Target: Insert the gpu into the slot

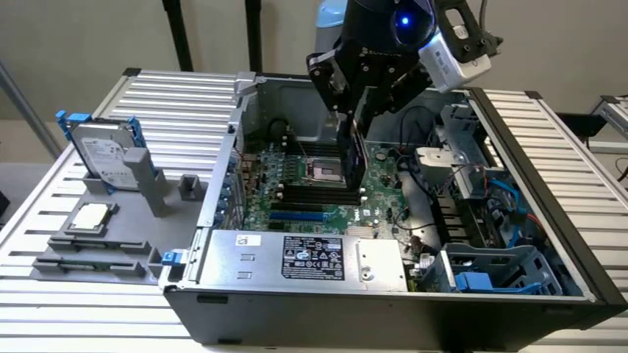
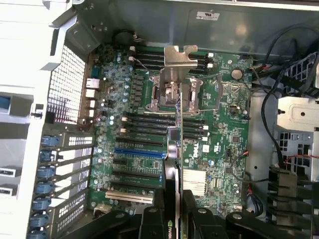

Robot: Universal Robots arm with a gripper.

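Note:
My gripper hangs over the open computer case, shut on the gpu, a flat black card held on edge above the green motherboard. In the wrist view the gpu runs edge-on away from my gripper, its silver bracket at the far end. The slot, a bright-blue strip, lies on the board toward the exterior view's left of the card and nearer the case front. From the wrist, the slot sits beside the card's edge, apart from it.
A silver labelled power-supply box fills the case's front. Black memory sockets and the processor socket lie under the card. Cables and a blue drive cage crowd the exterior view's right. A hard drive stands outside the case.

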